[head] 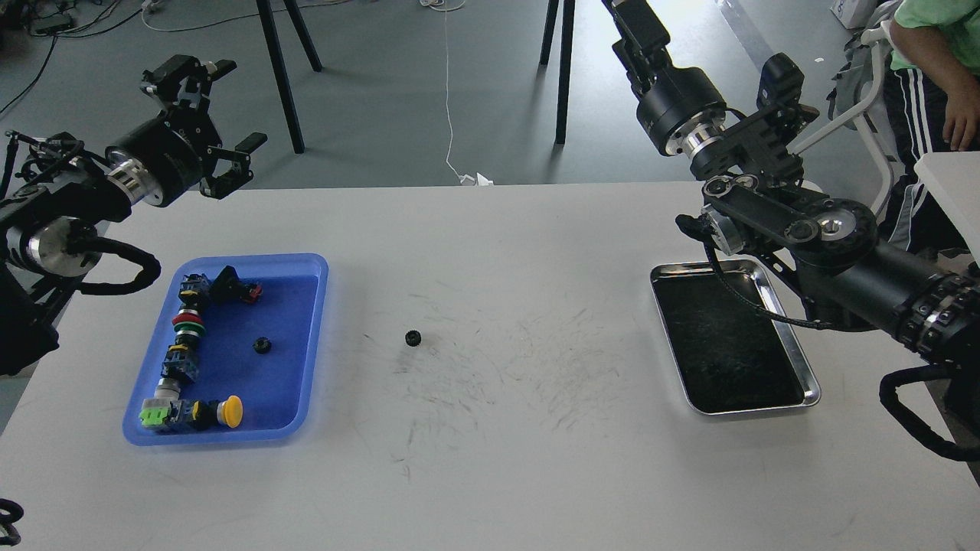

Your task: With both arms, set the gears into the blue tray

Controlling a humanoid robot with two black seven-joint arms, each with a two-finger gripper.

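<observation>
Surroundings: a silver tray with a dark inside lies on the white table, under the right arm.
Push-button switches: a coloured row along the blue tray's left side.
Blue tray: shallow, lighter rim, at table left.
Gears: one small black toothed wheel inside the blue tray; another on bare table just right of it.
Left gripper: fingers spread, holding nothing, raised behind the tray.
Right gripper: cut by the top edge; fingers cannot be told.
Writing: none legible.

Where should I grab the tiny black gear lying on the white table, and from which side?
Probably from straight above, fingers closing across the toothed rim of the small black toothed gear. It seems to lie flat on the bare white table, too low for a side grip, with free space all round.
</observation>
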